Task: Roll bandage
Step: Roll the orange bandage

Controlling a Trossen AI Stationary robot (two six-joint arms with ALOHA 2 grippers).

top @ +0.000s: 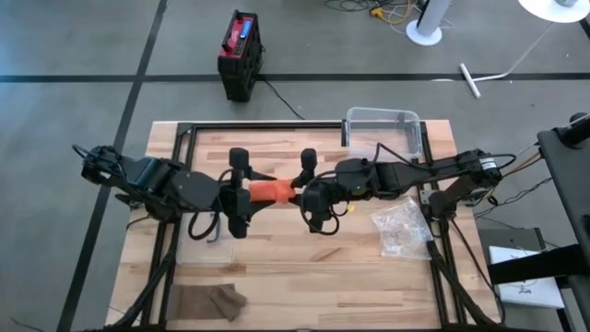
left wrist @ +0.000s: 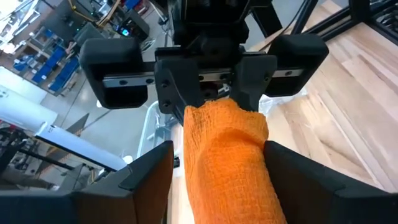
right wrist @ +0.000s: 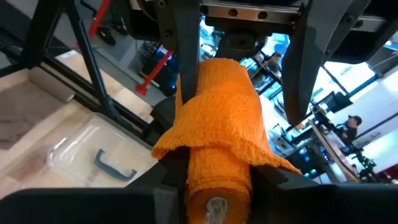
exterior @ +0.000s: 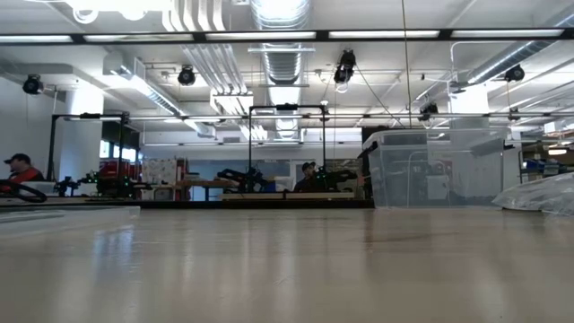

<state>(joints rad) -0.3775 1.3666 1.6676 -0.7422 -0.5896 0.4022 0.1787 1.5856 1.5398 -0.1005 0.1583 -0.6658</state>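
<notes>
An orange bandage roll [top: 270,191] hangs level above the middle of the wooden table [top: 304,277], between my two grippers, which face each other. My left gripper [top: 251,192] comes from the table's left and stands open around the roll's left end [left wrist: 224,168]. My right gripper [top: 293,191] comes from the right and is shut on the other end. A loose flap of bandage [right wrist: 273,158] lies over the roll. Neither gripper nor the roll shows in the low view. My left gripper has the roll's left end between its fingers, which come level from the table's left and lie along the roll. One finger [left wrist: 292,174] lies against the roll's side; a narrow gap shows at the other finger [left wrist: 149,180]. My right gripper pinches the roll's right end [right wrist: 217,180] between its two fingers [right wrist: 168,186]. It comes level from the table's right, along the roll. The roll is lifted clear of the table and stays level.
A clear plastic bin [top: 383,124] stands at the far edge, right of centre, and shows again as the bin [exterior: 430,170]. A crumpled plastic bag [top: 401,226] lies right of the grippers. A clear lid with a handle [top: 207,244] and a brown cloth [top: 217,300] lie near left.
</notes>
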